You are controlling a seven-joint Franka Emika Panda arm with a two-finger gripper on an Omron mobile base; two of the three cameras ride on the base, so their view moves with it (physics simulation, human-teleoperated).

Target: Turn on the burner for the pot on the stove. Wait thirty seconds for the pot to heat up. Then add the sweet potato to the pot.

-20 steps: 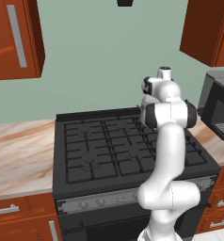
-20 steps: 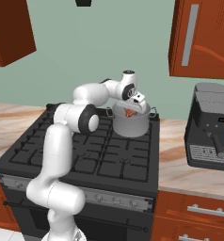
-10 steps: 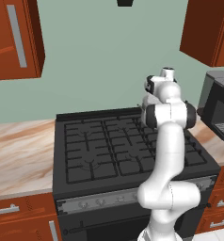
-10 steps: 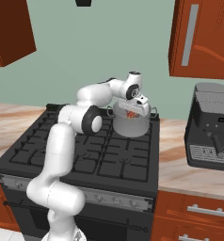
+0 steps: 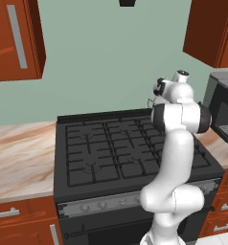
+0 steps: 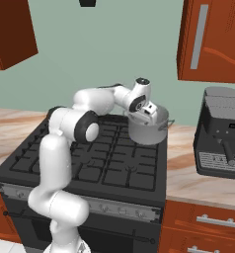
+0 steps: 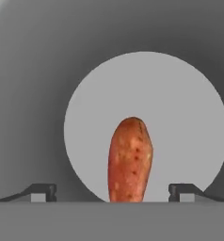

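On the back right burner of the black stove (image 6: 114, 168) stands the silver pot (image 6: 150, 132). My gripper (image 6: 148, 110) reaches down inside its rim, pointing down into it. The hand view looks straight into the pot (image 7: 48, 94), onto its pale round bottom. The orange-red sweet potato (image 7: 130, 160) lies lengthwise against that bottom, between my fingertips (image 7: 42, 191) and touching neither of them. The gripper (image 7: 111, 190) is open with its jaws wide apart. In the left base view my own arm hides the pot, above the stove (image 5: 106, 143).
A dark coffee machine (image 6: 223, 133) stands on the marble counter right of the stove, close to the pot; it also shows as the coffee machine (image 5: 225, 107). A silver strip of knobs (image 6: 122, 209) runs along the stove front. Red-brown cabinets hang above on both sides.
The jaws have spread wide and let go of the sweet potato, which was held over the pot before. The hand has shifted slightly above the pot.
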